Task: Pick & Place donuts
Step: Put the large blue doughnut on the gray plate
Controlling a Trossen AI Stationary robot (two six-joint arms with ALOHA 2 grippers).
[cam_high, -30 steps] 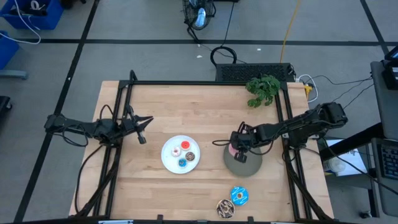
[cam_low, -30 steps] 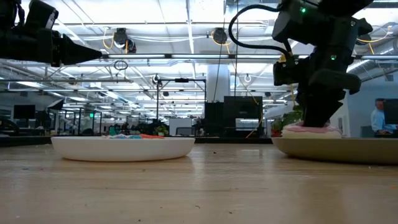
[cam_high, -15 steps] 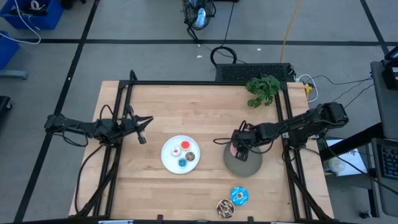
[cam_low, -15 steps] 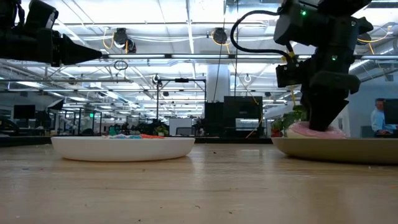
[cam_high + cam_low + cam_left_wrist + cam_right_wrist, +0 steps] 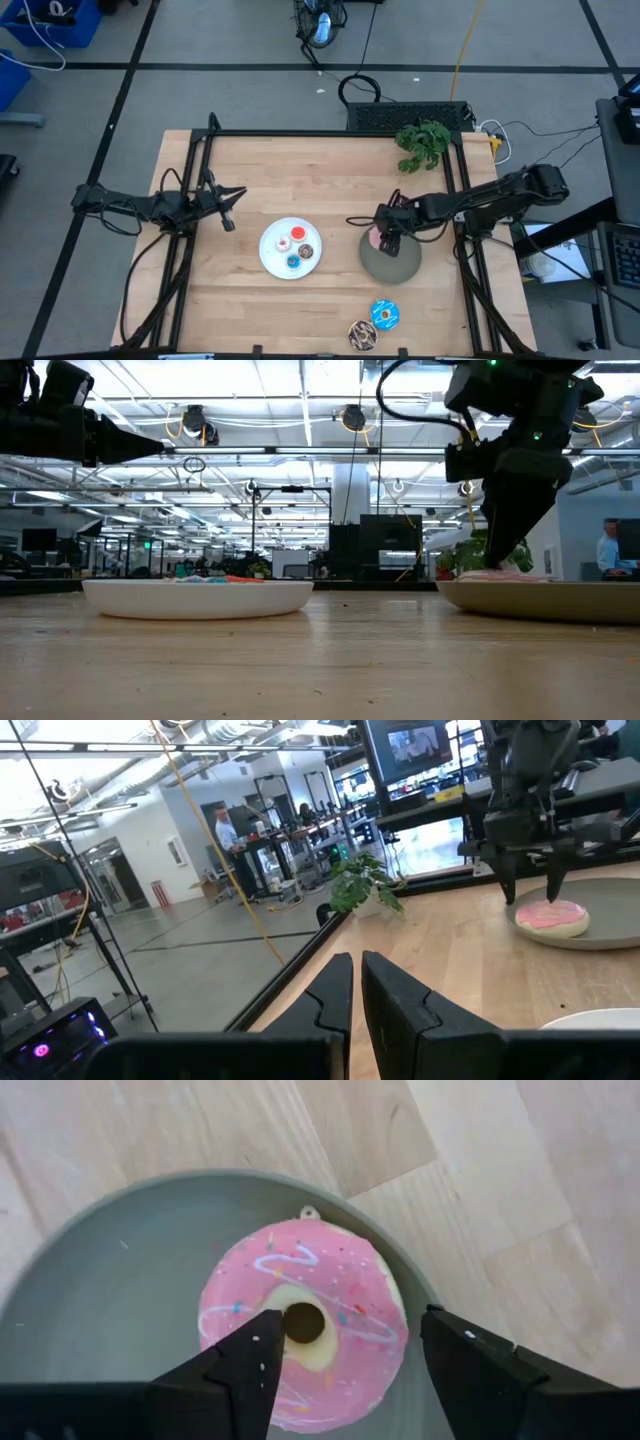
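**Op:** Pink donut [image 5: 303,1323] lay flat on the grey plate [image 5: 90,1310], near the rim on the far, left side. Right gripper [image 5: 345,1355] hung directly over it, fingers spread wide, one tip [image 5: 250,1342] above the ring's hole-side edge, the other [image 5: 470,1355] out past the plate rim. Nothing was held.

**Obs:** And the rest of the donuts?

**Op:** From overhead I logged the four tiny ones [image 5: 297,247] grouped on the white plate [image 5: 272,258] mid-table. The blue sprinkled donut [image 5: 386,315] and the brown donut [image 5: 363,335] sat on bare wood at the near edge, just beside each other. Left gripper [image 5: 229,218] waited to the left of the white plate, fingers nearly shut, touching nothing.

**Obs:** How did you judge the pink one would handle?

**Op:** Light, I reckoned — a small toy ring. Iced top looked smooth and slightly glossy, so possibly slick. From the table-height camera it read low and flat on the plate [image 5: 540,596], little side wall to bite on. Whether stiff or squashy I couldn't tell.

**Obs:** Grip point?

**Op:** My pick was across the outer edge, fingers straddling the full ring. One finger in the hole, one outside, pinching a single side, was the alternative. Main worry was the plate rim close by: the outer finger had little room to come down between ring and rim.
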